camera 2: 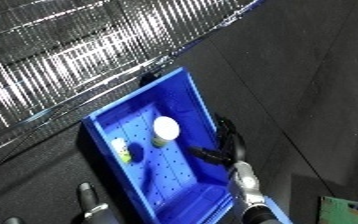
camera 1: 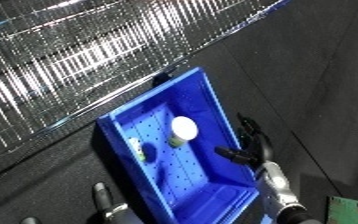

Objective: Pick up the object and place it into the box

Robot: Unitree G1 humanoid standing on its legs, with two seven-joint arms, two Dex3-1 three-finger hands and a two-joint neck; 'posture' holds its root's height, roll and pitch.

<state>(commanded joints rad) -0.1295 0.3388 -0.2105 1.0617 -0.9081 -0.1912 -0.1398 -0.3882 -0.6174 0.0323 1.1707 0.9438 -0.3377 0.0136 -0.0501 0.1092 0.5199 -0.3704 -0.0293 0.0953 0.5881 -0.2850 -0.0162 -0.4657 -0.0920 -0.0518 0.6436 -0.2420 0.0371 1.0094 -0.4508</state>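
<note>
A blue bin with a perforated floor lies tilted in the middle of the view. Inside it rests a white round object with a greenish part under it. A small yellow-green object sits nearer the bin's left wall. My right hand is at the bin's right rim, open and holding nothing, with its fingers straight along the wall and its thumb reaching over the rim. A few grey parts show at the lower edge, left of the bin.
A shiny ribbed metallic sheet fills the upper left, right behind the bin. Dark flat ground spreads to the right. A green object peeks in at the lower right corner.
</note>
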